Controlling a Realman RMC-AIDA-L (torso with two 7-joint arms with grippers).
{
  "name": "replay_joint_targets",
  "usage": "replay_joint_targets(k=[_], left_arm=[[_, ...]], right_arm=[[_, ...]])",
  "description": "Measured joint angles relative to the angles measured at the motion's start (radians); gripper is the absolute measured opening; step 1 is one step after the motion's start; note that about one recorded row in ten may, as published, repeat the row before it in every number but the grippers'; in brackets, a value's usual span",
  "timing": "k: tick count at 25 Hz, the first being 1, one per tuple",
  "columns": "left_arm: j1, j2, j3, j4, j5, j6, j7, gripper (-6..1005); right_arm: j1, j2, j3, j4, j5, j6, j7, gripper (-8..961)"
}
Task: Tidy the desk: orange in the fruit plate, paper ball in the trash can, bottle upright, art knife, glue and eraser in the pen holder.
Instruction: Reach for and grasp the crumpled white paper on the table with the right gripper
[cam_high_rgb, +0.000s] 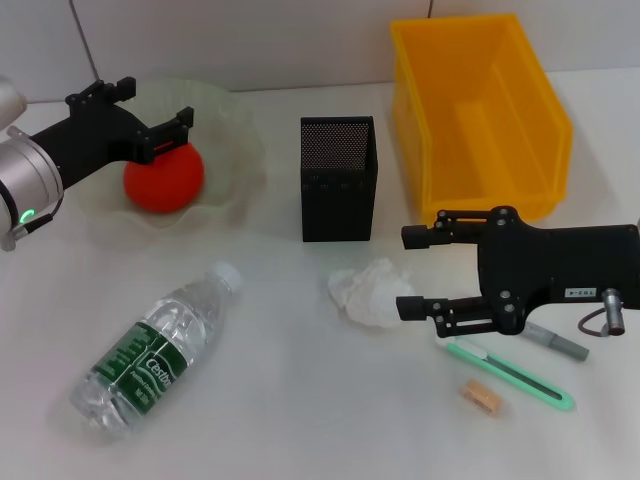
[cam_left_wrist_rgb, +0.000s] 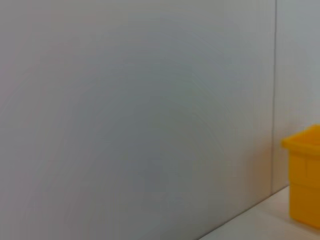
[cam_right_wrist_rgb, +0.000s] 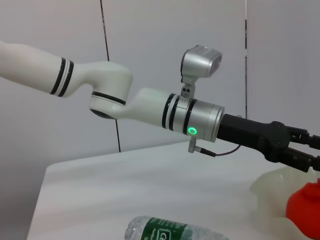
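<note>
One item looks done: red-orange round fruit (cam_high_rgb: 163, 178) sits in translucent wavy-edged fruit plate (cam_high_rgb: 240, 130) at desk's (cam_high_rgb: 300, 420) 10 o'clock. Left gripper (cam_high_rgb: 155, 112) above it, jaws apart, holding nothing. Right gripper (cam_high_rgb: 410, 272) at 3 o'clock, jaws wide, empty, just beside crumpled white paper ball (cam_high_rgb: 366, 291). Your likely next move: close on ball, carry to yellow plastic bin (cam_high_rgb: 480, 110). Clear plastic bottle (cam_high_rgb: 155, 347) lies flat; green label reads "Cestbon".

The place looked like a robot test lab: a bare white table (cam_high_rgb: 300, 420) stood against plain pale wall panels (cam_left_wrist_rgb: 125, 100), with staged desk props, including a yellow storage bin (cam_high_rgb: 480, 110) and a black mesh pen holder (cam_high_rgb: 339, 180).
</note>
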Motion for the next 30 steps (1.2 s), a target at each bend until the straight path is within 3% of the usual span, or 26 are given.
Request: replay_joint_targets(k=[10, 11, 18, 20, 21, 30], left_arm=[[0.035, 0.007, 0.001, 0.039, 0.003, 0.106, -0.017, 835], [0.061, 0.011, 0.001, 0.068, 0.006, 0.159, -0.030, 859], [0.184, 0.019, -0.002, 0.203, 0.038, 0.380, -0.059, 859], [0.184, 0.019, -0.002, 0.203, 0.038, 0.380, -0.059, 859], [0.212, 0.020, -0.009, 0.244, 0.100, 0.474, -0.091, 859], [0.188, 0.048, -0.010, 0.238, 0.207, 0.602, -0.161, 858]], right_arm=[[-0.010, 0.000, 0.055, 0.010, 0.000, 0.001, -0.014, 732], [-0.010, 0.000, 0.068, 0.012, 0.000, -0.001, -0.017, 732], [-0.014, -0.001, 0.093, 0.016, 0.001, -0.005, -0.025, 730], [-0.015, -0.001, 0.093, 0.019, 0.001, -0.005, -0.026, 730], [-0.015, -0.001, 0.093, 0.020, 0.002, -0.004, -0.026, 730], [-0.023, -0.003, 0.094, 0.017, 0.003, -0.008, -0.026, 728]])
